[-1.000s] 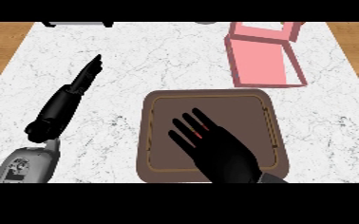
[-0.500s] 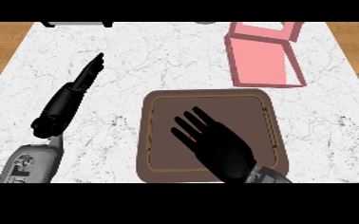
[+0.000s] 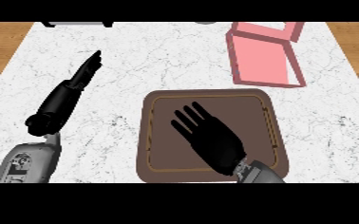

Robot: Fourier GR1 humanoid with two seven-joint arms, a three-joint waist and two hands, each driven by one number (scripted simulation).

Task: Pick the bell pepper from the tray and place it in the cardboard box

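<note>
Right hand (image 3: 210, 140) flat over the tray (image 3: 270, 123), fingers straight and spread, gripping nothing visible. Pepper can't be seen; probably hidden under the palm, can't tell whether touched. Judged light, hollow, smooth-skinned, fairly stiff: could slip, best wrapped round its body rather than pinched at the stem. Left hand (image 3: 73, 88) held above the counter (image 3: 140, 61), fingers straight. Pink box (image 3: 265, 57) sits beyond the tray, open.

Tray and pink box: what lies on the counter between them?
Nothing: in the head view only bare marble counter separates the brown tray from the pink box. The right hand hovers over the tray.
</note>
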